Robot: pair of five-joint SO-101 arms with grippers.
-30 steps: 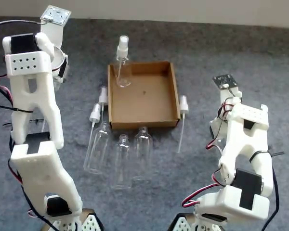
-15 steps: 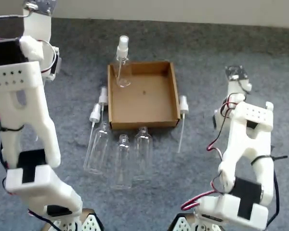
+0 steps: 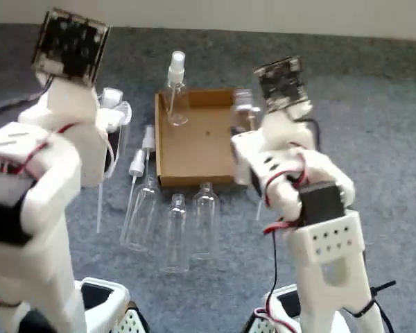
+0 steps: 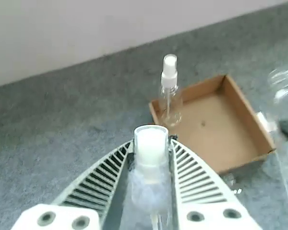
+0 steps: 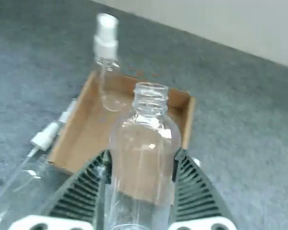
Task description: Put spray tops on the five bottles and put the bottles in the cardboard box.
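Capping step: left hand (image 4: 151,165) clamps a top (image 4: 151,138), right hand (image 5: 140,165) clamps a bottle (image 5: 143,129). Next, centre top over neck (image 5: 151,98).

Box (image 3: 201,149) is plain brown, bottles (image 3: 175,232) totally clear, spray tops (image 4: 151,141) white. Tabletop (image 3: 374,104) is speckled grey, arms (image 3: 48,180) white with black and red bits.
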